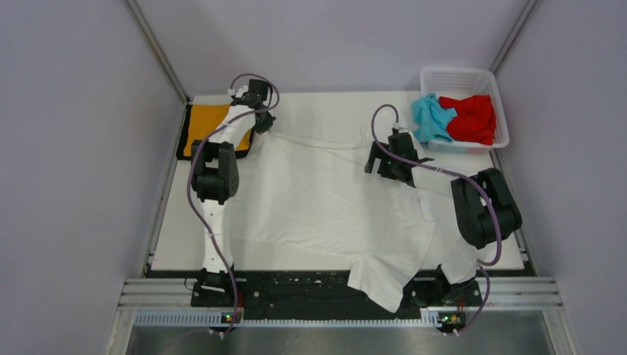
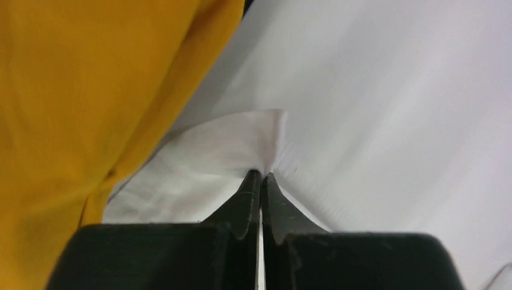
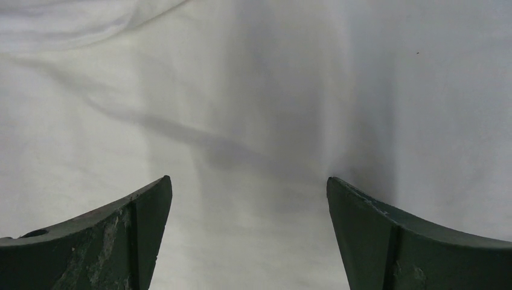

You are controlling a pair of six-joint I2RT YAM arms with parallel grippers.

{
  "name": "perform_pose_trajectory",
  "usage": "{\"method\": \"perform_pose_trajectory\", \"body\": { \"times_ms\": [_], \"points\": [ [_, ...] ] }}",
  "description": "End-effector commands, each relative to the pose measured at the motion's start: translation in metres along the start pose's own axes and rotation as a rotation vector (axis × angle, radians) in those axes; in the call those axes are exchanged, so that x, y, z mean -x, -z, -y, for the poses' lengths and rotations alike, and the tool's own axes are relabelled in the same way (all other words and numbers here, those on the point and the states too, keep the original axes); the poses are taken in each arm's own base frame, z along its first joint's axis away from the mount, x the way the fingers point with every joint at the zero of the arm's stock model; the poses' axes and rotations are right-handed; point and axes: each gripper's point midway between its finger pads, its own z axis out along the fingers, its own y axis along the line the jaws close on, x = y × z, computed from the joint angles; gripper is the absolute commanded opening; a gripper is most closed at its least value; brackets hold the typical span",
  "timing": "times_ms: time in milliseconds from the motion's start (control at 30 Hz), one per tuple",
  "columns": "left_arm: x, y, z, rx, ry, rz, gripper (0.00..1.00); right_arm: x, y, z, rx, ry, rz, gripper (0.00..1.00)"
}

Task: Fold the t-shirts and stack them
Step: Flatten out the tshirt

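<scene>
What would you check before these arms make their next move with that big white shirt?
1. Grip of left end effector on white t-shirt corner: ok.
2. Grip of right end effector: not ok, open above the cloth.
3. Whole white t-shirt on the table: not ok, one part overhangs the near edge.
4. The orange t-shirt outside the pinch: ok.
5. The blue t-shirt and red t-shirt in the basket: ok.

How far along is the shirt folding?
Done: the orange t-shirt looks folded at the far left. In hand: the left gripper pinches a corner of the spread white t-shirt; the right gripper hangs open over it. Left: the blue t-shirt and red t-shirt, crumpled in the basket.
</scene>
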Motion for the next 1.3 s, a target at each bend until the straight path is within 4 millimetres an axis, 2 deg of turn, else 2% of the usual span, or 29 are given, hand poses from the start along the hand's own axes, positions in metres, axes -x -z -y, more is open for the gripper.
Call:
{"method": "perform_pose_trajectory", "body": {
  "times_ms": [0,33,67,100,167,300,433,533,700,767,867,967,1133,1267],
  "points": [
    [0.040,-0.023,0.004,-0.028,0.238,0.008,0.00,-0.033,0.006,0.029,-0.113,0.014,-0.106,0.98],
    [0.046,-0.027,0.007,-0.033,0.254,0.008,0.06,-0.032,0.007,0.028,-0.113,0.012,-0.106,0.98],
    [0.051,-0.028,0.013,-0.053,0.260,0.002,0.26,-0.031,0.007,0.027,-0.109,0.009,-0.104,0.98],
    [0.054,-0.027,0.019,-0.069,0.256,0.000,0.50,-0.030,0.008,0.025,-0.105,0.008,-0.102,0.98],
    [0.059,-0.020,0.031,-0.119,0.243,0.001,0.76,-0.025,0.011,0.025,-0.104,0.007,-0.087,0.98],
    [0.060,0.006,0.049,-0.224,0.189,0.008,0.97,-0.010,0.017,0.018,-0.090,0.004,-0.045,0.98],
    [0.059,0.042,0.063,-0.302,0.069,0.028,0.99,0.008,0.024,0.009,-0.068,0.014,-0.009,0.99],
    [0.052,0.069,0.066,-0.328,-0.014,0.031,0.99,0.026,0.029,0.001,-0.057,0.026,0.023,0.99],
    [0.025,0.096,0.050,-0.286,-0.119,0.045,0.99,0.059,0.032,-0.002,-0.095,0.030,0.094,0.99],
    [0.005,0.094,0.042,-0.276,-0.173,0.013,0.99,0.069,0.028,0.004,-0.132,0.031,0.105,0.99],
    [-0.023,0.080,0.022,-0.213,-0.233,-0.075,0.99,0.077,0.014,0.015,-0.182,0.030,0.085,0.99],
    [-0.040,0.067,0.006,-0.143,-0.275,-0.143,0.99,0.079,-0.007,0.032,-0.225,0.023,0.050,0.99],
    [-0.069,0.044,0.002,-0.136,-0.286,-0.257,0.99,0.084,-0.037,0.038,-0.236,0.048,0.008,0.99],
    [-0.081,0.028,0.008,-0.147,-0.297,-0.322,0.98,0.084,-0.059,0.043,-0.256,0.073,-0.027,0.99]
  ]
}}
